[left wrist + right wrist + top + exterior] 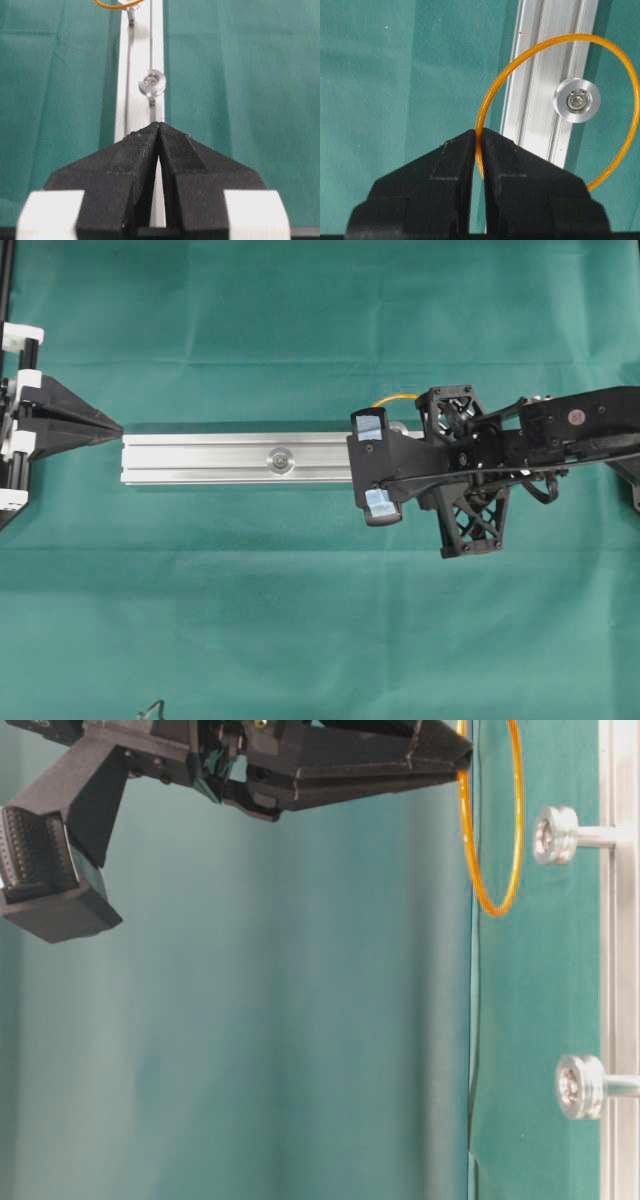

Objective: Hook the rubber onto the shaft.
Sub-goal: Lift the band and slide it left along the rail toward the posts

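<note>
The rubber (560, 110) is pinched at its rim by the closed right end effector (479, 145). Its loop extends ahead of the tips and frames the shaft (577, 100), not yet hooked. The left end effector (159, 131), closed and empty, sits well apart at the rail's (210, 458) far end.

Seen at bottom centre: right gripper (478, 134), black jaws pressed together, pinching the rubber (530, 50) at the loop's nine o'clock edge. From the pinch, thin orange loop opening toward two o'clock, framing a round silver shaft (577, 100) head well inside the ring, closer to its three o'clock side, no contact visible. Behind both, aluminium rail (540, 100) running from six toward one o'clock across green cloth (395, 75).
</note>
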{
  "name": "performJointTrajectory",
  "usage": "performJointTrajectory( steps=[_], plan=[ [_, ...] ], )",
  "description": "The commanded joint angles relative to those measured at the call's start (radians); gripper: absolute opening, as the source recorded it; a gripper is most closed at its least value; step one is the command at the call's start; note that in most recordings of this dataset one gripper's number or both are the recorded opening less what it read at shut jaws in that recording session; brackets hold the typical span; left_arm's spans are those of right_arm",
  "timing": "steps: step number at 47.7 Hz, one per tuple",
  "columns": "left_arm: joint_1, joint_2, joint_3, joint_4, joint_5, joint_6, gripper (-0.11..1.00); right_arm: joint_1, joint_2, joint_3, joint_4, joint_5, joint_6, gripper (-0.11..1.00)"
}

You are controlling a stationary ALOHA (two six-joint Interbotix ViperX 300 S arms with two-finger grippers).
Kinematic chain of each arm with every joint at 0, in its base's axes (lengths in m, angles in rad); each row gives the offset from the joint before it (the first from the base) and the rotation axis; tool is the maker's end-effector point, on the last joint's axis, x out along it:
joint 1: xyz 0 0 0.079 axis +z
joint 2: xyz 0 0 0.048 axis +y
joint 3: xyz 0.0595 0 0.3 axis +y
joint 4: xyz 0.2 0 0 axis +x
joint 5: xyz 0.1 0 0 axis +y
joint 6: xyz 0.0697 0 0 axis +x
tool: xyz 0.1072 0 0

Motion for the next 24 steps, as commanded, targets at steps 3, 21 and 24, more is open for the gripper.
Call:
performJointTrajectory(
  steps=[3,21,24],
  plan=[
    [-0.003,0.008,-0.026,0.003,-0.005,0.002,0.00,0.002,-0.009,-0.011,0.002,-0.008,0.002,0.08],
    [-0.002,0.008,-0.026,0.003,-0.005,0.002,0.00,0.008,0.002,-0.025,0.014,-0.012,0.006,0.08],
    [-0.003,0.008,-0.026,0.003,-0.005,0.002,0.00,0.011,0.003,-0.026,0.014,-0.017,0.006,0.08]
  ],
)
